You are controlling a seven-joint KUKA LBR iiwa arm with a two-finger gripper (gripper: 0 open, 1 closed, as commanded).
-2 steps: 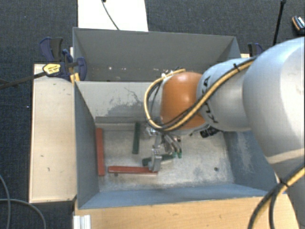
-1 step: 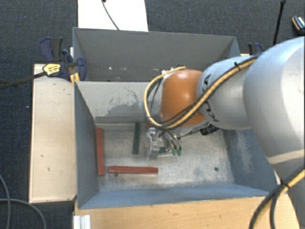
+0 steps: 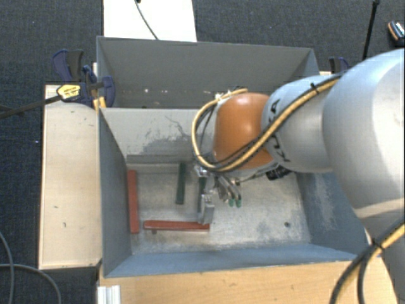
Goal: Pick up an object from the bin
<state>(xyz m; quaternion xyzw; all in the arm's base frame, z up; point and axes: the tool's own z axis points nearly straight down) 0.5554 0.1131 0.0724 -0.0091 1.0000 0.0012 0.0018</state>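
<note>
My gripper (image 3: pixel 220 208) hangs below the orange wrist cover, low over the middle of the bin floor. Its fingers stand apart, open, with nothing between them. The left fingertip (image 3: pixel 205 215) is at the right end of a flat red bar (image 3: pixel 176 226) that lies crosswise near the front wall; I cannot tell whether it touches. The right fingertip (image 3: pixel 235 201) is over bare floor. A short dark green bar (image 3: pixel 181 183) lies lengthwise just left of the gripper.
A second red bar (image 3: pixel 133 201) runs along the left wall, its front end just short of the first bar's left end. A grey bar (image 3: pixel 154 163) lies at the back of the floor. The arm covers the bin's right and back parts.
</note>
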